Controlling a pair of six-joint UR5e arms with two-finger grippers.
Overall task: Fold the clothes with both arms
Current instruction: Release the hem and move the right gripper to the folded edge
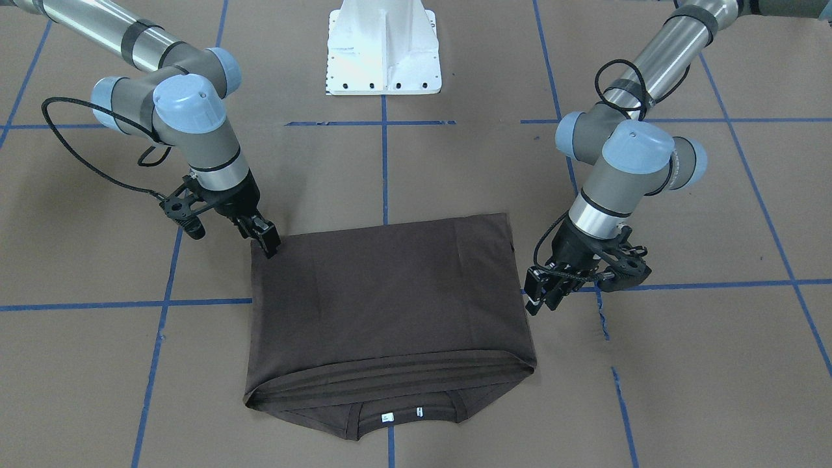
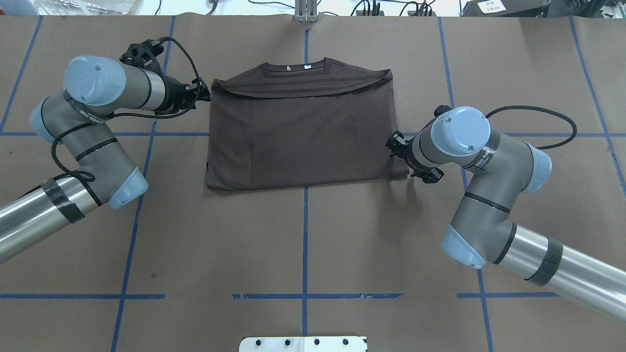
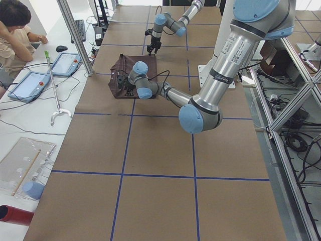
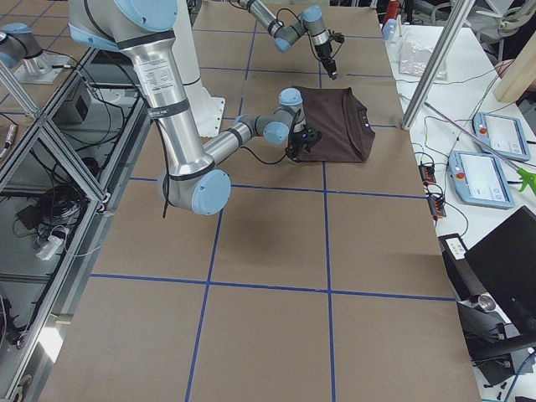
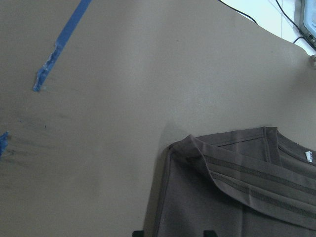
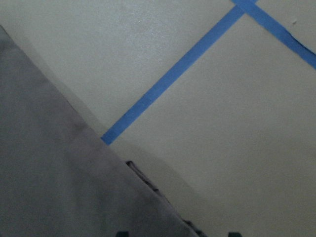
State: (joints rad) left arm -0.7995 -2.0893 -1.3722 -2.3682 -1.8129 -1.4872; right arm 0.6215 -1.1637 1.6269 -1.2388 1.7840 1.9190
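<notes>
Lying flat at the middle of the brown table [image 1: 455, 175], the dark brown T-shirt [image 1: 390, 305] is folded into a rough rectangle between the two arms. Its ribbed collar [image 2: 274, 67] and small white neck labels [image 1: 388, 418] show past the folded edge on the side far from the white pedestal base [image 1: 383, 52]. The right fingers [image 1: 266, 239] are down at the shirt's corner nearest that base, touching or just above the cloth. The right wrist view shows them parted with the shirt's edge running between them and nothing clamped. The left fingers [image 1: 538, 298] hang just beside the opposite side edge, nearer the collar end. They are also spread apart and hold nothing, with the cloth lying flat below. Blue tape lines [image 1: 385, 162] cross the table
</notes>
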